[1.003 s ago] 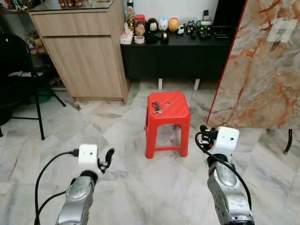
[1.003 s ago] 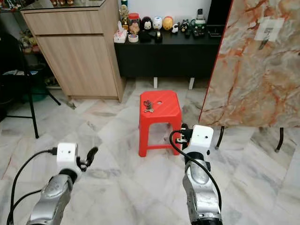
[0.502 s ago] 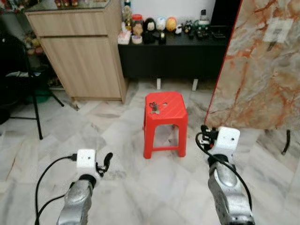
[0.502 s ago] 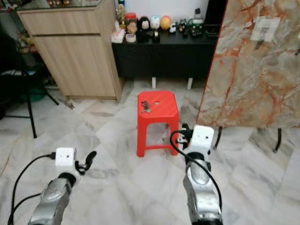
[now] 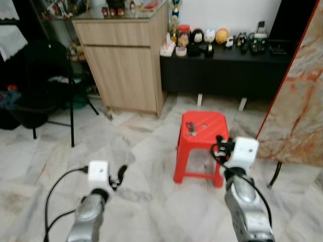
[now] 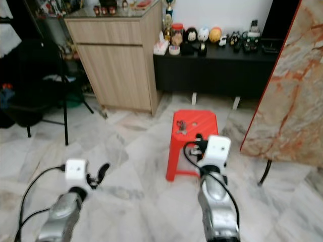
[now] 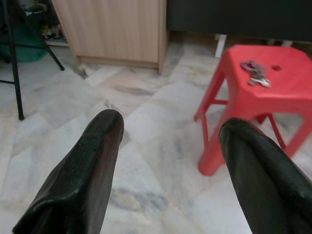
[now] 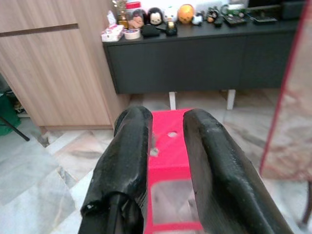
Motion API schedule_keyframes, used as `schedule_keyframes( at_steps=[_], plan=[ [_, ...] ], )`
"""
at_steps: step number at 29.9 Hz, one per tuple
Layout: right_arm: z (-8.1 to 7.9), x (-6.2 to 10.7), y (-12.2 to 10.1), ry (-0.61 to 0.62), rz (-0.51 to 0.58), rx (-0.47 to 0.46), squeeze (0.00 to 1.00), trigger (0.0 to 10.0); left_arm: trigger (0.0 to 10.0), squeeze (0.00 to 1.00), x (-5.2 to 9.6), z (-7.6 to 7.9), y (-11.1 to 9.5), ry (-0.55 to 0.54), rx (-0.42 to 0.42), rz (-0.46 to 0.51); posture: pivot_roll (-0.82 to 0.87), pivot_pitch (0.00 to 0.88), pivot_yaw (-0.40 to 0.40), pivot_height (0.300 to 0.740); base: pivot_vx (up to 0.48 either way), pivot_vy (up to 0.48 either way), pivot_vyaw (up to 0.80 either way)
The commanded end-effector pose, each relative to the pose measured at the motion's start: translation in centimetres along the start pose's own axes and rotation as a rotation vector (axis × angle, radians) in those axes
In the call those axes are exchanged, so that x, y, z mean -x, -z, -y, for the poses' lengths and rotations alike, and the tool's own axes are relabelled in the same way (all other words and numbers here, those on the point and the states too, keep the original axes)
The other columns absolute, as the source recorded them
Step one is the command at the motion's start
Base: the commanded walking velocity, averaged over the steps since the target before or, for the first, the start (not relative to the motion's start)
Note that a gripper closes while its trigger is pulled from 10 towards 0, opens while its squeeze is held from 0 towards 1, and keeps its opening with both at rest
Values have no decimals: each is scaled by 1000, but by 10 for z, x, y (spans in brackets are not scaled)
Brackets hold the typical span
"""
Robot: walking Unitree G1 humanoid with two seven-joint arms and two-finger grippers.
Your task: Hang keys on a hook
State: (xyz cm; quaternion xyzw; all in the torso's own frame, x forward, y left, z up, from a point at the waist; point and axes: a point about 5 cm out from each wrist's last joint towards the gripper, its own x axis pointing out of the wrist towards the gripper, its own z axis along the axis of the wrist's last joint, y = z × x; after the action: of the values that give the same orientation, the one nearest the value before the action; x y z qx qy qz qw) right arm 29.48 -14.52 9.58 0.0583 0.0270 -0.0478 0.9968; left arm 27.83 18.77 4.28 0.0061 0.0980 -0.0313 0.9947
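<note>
Keys (image 5: 191, 128) lie on red stool (image 5: 216, 123), centre-right of frame, untouched. Approach step. Left gripper (image 7: 168, 168) spread wide, empty; right gripper (image 8: 165, 161) slightly parted, empty, aimed at stool. Next: close in, reach down. Hook location unclear.

marble floor (image 5: 151, 151), wooden cabinet (image 5: 123, 70), black sideboard (image 5: 227, 73), black chair (image 5: 45, 75)

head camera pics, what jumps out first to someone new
A bright red plastic stool stands on the pale marble floor straight ahead, with a bunch of keys lying on its seat. To the right leans a large orange-veined marble slab.
</note>
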Motion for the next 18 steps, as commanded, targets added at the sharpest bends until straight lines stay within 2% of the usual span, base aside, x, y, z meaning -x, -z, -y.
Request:
schedule_keyframes(
  at_steps=[1,18],
  plan=[
    [-8,0,-1,-21,4,-9,0,10000,10000,0,3,-10,4,-28,-14,-18,69,5,22,740,360,0,0],
    [-10,0,1,-25,-9,-1,0,10000,10000,0,3,-9,4,-27,-12,-19,71,9,24,740,360,0,0]
  ],
)
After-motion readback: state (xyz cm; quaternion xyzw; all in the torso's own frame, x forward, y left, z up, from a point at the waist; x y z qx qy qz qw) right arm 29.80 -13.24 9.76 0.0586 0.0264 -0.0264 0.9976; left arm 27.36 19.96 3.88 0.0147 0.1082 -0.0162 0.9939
